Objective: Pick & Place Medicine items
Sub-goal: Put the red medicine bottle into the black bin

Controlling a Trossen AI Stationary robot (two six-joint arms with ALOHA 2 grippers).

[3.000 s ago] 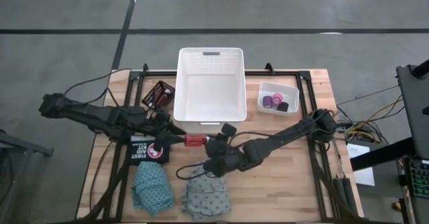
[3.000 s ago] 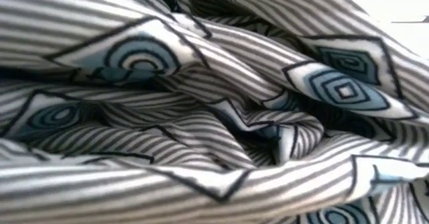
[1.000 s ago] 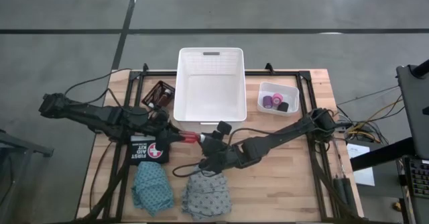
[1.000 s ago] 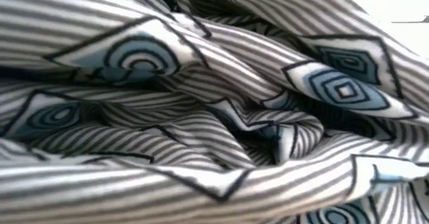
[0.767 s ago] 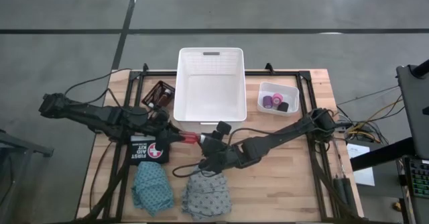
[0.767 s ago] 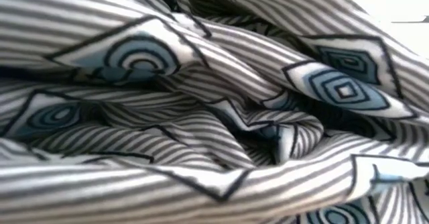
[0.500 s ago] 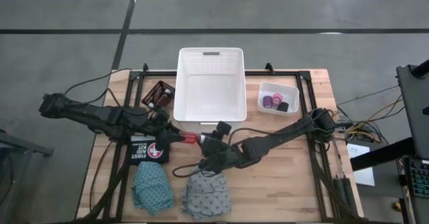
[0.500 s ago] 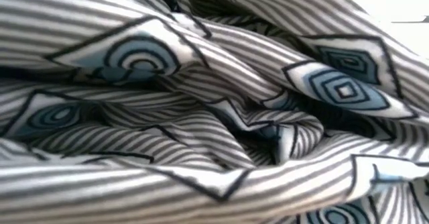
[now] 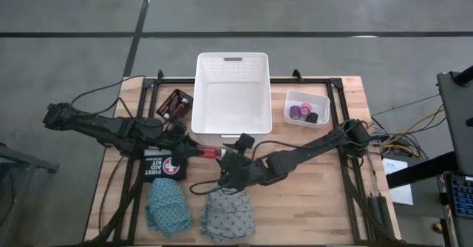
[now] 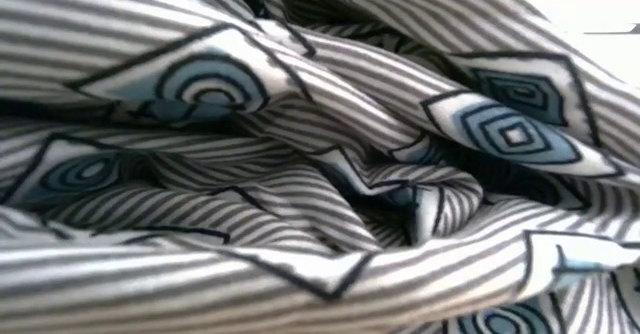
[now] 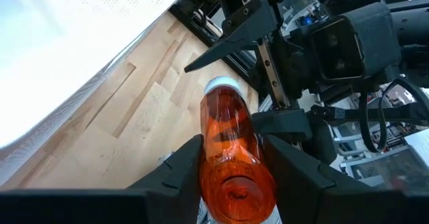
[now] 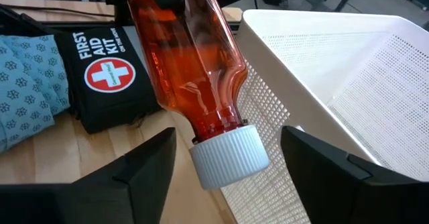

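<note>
A red bottle (image 9: 211, 152) with a white cap (image 12: 228, 158) hangs level above the table, just in front of the white basket (image 9: 230, 92). My left gripper (image 9: 198, 152) is shut on it from the table's left. From the right, my right gripper (image 12: 228, 135) stands open, one finger on each side of the cap with a gap on both sides. A teal cloth (image 9: 166, 206) and a grey cloth (image 9: 228, 217) lie at the near edge. Purple, pink and black rolls sit in a small white tub (image 9: 305, 108). My left gripper pinches the bottle's body near its bottom end (image 11: 233, 174) between its two fingers (image 11: 181, 174). The fingers come about level from the table's left and lie along the bottle. The bottle is lifted clear of the table, lying level, its cap pointing toward the right arm.
A black first aid kit pouch (image 9: 164, 166) lies under the left gripper. A dark tray (image 9: 174, 105) with more bottles stands left of the basket. The grey striped cloth (image 10: 320, 154) fills the whole low view. Bare wood lies at the near right.
My right gripper has opened at the bottle's cap end and stays where it was. The bottle has kept level in my left gripper.
</note>
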